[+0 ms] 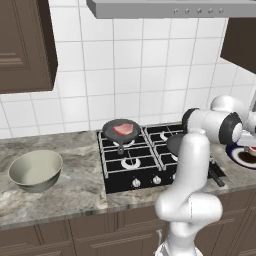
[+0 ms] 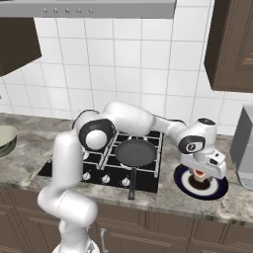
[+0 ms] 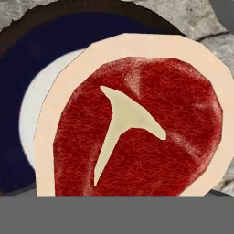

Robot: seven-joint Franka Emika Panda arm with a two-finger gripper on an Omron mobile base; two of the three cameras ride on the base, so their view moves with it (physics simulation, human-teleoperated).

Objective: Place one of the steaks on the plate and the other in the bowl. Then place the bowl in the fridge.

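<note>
Just above the plate [image 2: 217,190], seemingly one steak [image 3: 137,132].

White robot arm [image 2: 123,121] reaches across a black gas hob [image 2: 106,163] to the right; its gripper [image 2: 200,174] hangs low over a dark-rimmed plate [image 2: 217,190] on the stone counter [image 2: 232,207] — a reddish steak [image 2: 199,173] just beneath it; an empty dark frying pan [image 2: 135,152] sits on the hob, handle toward the front.
</note>
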